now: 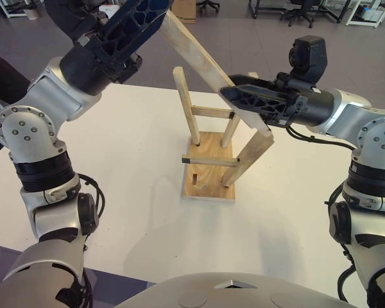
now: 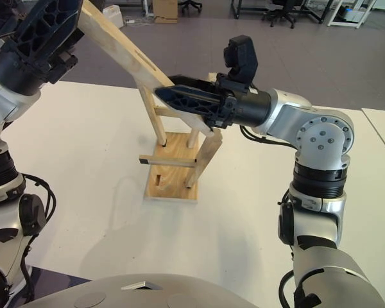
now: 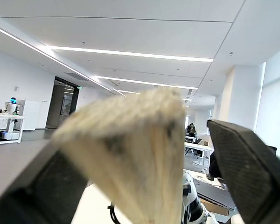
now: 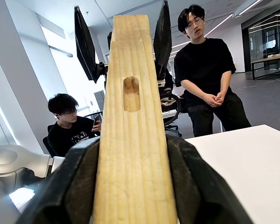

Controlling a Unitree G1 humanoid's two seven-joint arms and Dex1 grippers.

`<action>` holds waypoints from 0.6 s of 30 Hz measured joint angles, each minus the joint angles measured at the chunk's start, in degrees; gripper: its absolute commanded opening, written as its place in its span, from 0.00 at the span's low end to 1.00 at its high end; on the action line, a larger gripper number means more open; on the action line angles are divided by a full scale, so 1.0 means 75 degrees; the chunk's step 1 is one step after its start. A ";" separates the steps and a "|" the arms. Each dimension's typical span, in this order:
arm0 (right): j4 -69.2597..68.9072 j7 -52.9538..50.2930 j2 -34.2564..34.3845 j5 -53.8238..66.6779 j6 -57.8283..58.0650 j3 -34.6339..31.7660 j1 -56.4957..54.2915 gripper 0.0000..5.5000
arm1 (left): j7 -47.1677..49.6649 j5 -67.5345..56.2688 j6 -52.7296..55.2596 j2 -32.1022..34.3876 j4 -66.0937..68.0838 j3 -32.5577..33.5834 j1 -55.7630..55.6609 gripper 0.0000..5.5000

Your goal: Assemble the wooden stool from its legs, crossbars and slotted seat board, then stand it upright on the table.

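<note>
Here, a long pale wooden stool leg (image 1: 196,54) slants from upper left to centre, clamped by the black right gripper, with the black left gripper (image 1: 147,19) still open around its upper end.

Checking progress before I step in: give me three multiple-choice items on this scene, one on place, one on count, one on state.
1. The seat board lies: A on the table; B held in the air; C on the floor.
2. Grippers holding the slanted leg: A none; B one; C two.
3. Build state: A finished, upright; B inverted, unfinished; C unstarted.
Answers: A, it rests flat on the table; B, only the right gripper clamps it; B, legs point up from the board.
</note>
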 measured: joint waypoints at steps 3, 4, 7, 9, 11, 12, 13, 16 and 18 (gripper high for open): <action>0.0117 -0.0031 0.0007 0.0111 -0.0007 -0.0004 -0.0144 0.38 | 0.0042 0.0000 -0.0001 -0.0016 0.0000 0.0016 0.0001 0.55; 0.0156 -0.0055 0.0011 0.0130 -0.0007 -0.0008 -0.0151 0.38 | 0.0044 0.0000 -0.0001 -0.0017 0.0000 0.0020 0.0001 0.52; 0.0229 -0.0120 0.0055 0.0223 -0.0007 -0.0018 -0.0311 0.38 | 0.0072 0.0000 -0.0004 -0.0029 0.0006 0.0041 0.0001 0.42; 0.0230 -0.0133 0.0058 0.0253 -0.0009 -0.0034 -0.0351 0.38 | 0.0096 -0.0021 -0.0006 -0.0063 0.0024 0.0049 0.0001 0.38; 0.0237 -0.0193 0.0065 0.0304 -0.0009 -0.0035 -0.0351 0.38 | 0.0131 -0.0057 -0.0008 -0.0106 0.0070 0.0050 -0.0014 0.38; 0.0242 -0.0237 0.0077 0.0346 -0.0009 -0.0043 -0.0351 0.38 | 0.0147 -0.0062 -0.0008 -0.0119 0.0084 0.0051 -0.0038 0.38; 0.0243 -0.0276 0.0102 0.0384 -0.0009 -0.0053 -0.0351 0.38 | 0.0155 -0.0067 -0.0012 -0.0124 0.0094 0.0054 -0.0062 0.38; 0.0244 -0.0423 0.0136 0.0401 -0.0006 -0.0057 -0.0369 0.45 | 0.0206 -0.0097 -0.0016 -0.0127 0.0154 0.0073 -0.0090 0.38; 0.0282 -0.0502 0.0048 0.0461 0.0028 -0.0107 -0.0398 0.51 | 0.0206 0.0011 -0.0023 -0.0013 0.0275 0.0167 -0.0261 0.37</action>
